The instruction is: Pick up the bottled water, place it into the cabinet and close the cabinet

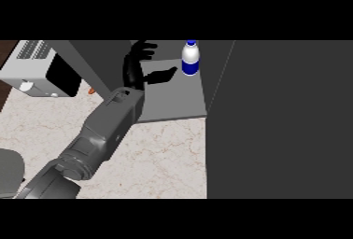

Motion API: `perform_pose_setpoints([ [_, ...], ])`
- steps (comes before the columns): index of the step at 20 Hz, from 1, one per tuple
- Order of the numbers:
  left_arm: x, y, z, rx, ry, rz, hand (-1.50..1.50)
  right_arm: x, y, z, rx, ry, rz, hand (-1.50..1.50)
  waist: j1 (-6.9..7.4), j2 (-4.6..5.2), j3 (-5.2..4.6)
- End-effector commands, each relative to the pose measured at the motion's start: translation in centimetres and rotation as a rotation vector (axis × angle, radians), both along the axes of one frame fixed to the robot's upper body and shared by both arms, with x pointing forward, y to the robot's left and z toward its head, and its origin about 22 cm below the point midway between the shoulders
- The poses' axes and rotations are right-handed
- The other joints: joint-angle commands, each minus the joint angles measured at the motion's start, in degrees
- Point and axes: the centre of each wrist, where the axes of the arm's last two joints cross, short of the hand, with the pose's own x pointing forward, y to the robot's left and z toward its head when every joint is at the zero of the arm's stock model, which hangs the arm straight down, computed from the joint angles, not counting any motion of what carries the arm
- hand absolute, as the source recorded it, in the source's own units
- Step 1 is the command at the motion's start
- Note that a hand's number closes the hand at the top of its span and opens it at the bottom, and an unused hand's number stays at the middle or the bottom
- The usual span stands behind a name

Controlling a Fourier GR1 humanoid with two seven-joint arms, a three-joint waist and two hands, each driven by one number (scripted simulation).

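Head view: cabinet door (283,121) hides everything right of bottled water (191,58).

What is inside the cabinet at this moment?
The bottled water stands upright on the cabinet's shelf, with the open left hand beside it. The dark panel at the right hides whatever lies behind it.

A pale, veined stone surface (165,158) fills the middle and 6 o'clock. At 10 o'clock stands a white appliance (31,77) with a black window, a small orange thing (91,91) just beside it. A dark panel (283,116) covers 3 o'clock. The grey cabinet shelf (172,100) lies toward 12. A grey rounded shape (8,170) sits at 8.
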Motion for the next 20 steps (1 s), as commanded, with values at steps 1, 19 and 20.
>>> perform_pose_setpoints([
  [1,0.3,0.3,0.3,0.064,-0.036,0.018,-1.5,-0.3,0.1,1.2,0.05,-0.033,0.019,-1.5,-0.55,0.18,-0.02],
  [19,1.4,-2.3,4.3,-0.259,-0.222,-0.322,-1.5,-0.6,0.5,1.4,0.055,-0.009,0.04,-1.5,2.59,-1.15,0.02],
  [20,0.4,-3.3,2.4,-0.252,-0.21,-0.303,-1.5,-0.8,1.0,0.6,0.076,0.005,0.03,-1.5,2.8,-1.34,0.04],
])
